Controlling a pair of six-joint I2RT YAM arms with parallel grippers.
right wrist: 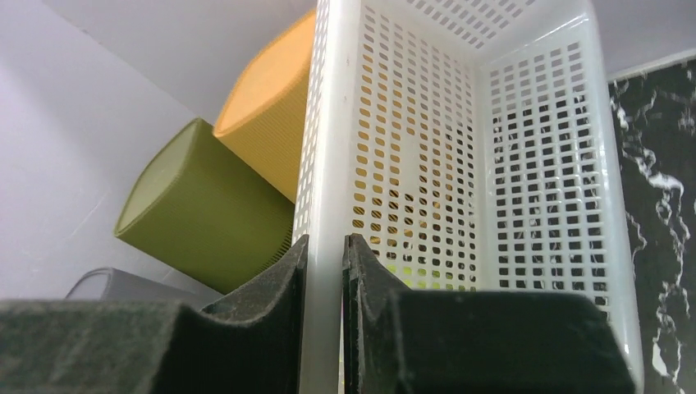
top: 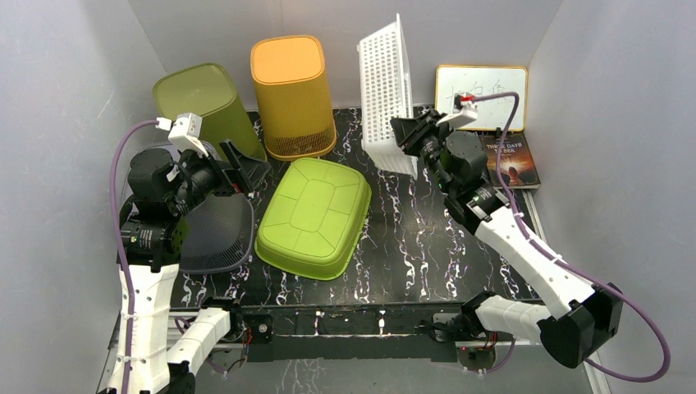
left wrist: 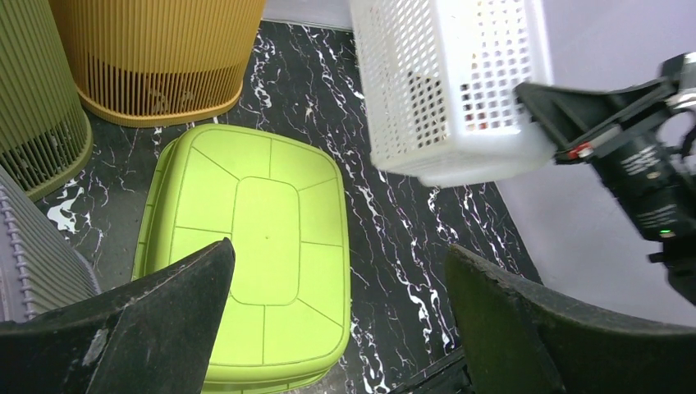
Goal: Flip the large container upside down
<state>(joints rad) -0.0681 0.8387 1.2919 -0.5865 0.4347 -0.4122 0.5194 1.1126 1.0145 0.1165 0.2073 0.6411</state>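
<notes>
currently your right gripper [right wrist: 324, 246] is pinched on a side wall of the white basket [top: 384, 90], which is held in the air tipped on its side over the back of the table [top: 427, 246], open face toward your right arm. your left gripper [left wrist: 338, 250] hangs with jaws wide, holding nothing, just left of the overturned lime tub [top: 313, 215].

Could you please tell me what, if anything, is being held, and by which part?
The right end effector pinches the white basket by the edge of one side wall; the left end effector is open and holds nothing.
</notes>
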